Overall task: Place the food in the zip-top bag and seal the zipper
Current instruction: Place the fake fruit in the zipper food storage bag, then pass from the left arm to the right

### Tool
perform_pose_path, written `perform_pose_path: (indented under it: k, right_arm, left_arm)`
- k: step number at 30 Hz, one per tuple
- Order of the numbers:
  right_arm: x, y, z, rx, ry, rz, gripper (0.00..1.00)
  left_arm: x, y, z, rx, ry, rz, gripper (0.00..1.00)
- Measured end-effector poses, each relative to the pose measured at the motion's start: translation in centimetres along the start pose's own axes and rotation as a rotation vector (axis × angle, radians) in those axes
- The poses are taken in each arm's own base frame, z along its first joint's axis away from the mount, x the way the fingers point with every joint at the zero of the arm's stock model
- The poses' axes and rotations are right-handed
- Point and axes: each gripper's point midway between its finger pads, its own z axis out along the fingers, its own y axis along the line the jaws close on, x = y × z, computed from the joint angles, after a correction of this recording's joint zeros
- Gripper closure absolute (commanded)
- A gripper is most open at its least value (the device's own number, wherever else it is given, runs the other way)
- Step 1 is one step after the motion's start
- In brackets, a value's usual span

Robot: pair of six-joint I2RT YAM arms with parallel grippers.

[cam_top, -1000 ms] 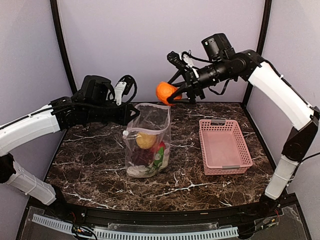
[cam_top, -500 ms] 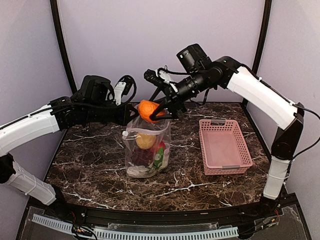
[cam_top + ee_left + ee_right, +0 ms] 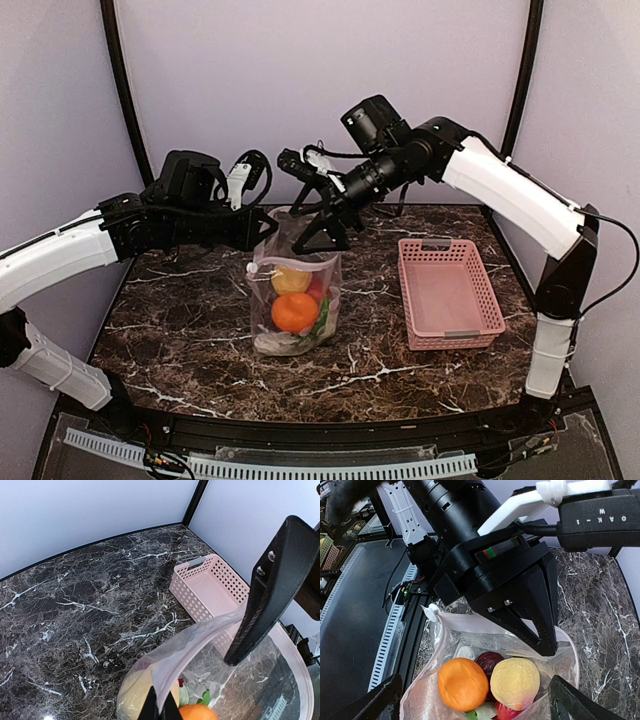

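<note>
The clear zip-top bag [image 3: 300, 262] stands upright mid-table with its mouth open. Inside lie the orange [image 3: 295, 312], the yellow piece [image 3: 290, 280], a dark maroon piece [image 3: 489, 661], a red piece [image 3: 507, 712] and a white piece [image 3: 465, 652]. The whitish-pink zipper strip [image 3: 470, 622] runs along the rim, a white slider [image 3: 429, 612] at one end. My left gripper [image 3: 270, 227] is shut on the bag's rim and holds it up; the left wrist view shows it [image 3: 160, 707] pinching the strip [image 3: 200, 640]. My right gripper [image 3: 318, 228] hangs open and empty just above the mouth [image 3: 475, 680].
A pink lattice basket [image 3: 407, 290] sits to the right of the bag, nothing in it; it also shows in the left wrist view [image 3: 185, 587]. Purple walls close in the back and sides. The right gripper's finger [image 3: 270, 590] stands close beside the held rim.
My right gripper carried the orange left and down to the bag's mouth and let it go. The orange now lies inside the bag. The left arm held still.
</note>
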Motion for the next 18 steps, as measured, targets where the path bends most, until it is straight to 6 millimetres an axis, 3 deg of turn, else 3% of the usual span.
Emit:
perform_pose_path:
  k: [6,10,18]
  right_arm:
    - [-0.5,0.2,-0.6,0.011,-0.009,-0.02,0.01]
    - [-0.5,1.5,-1.8,0.011,-0.006,-0.076,0.01]
    - [1.1,5.3,-3.6,0.001,0.051,-0.222,0.21]
  left_arm:
    - [0.0,0.0,-0.1,0.001,-0.002,0.001,0.99]
    - [-0.1,0.0,-0.2,0.002,-0.005,0.001,0.99]
    - [-0.1,0.0,-0.2,0.002,-0.005,0.001,0.99]
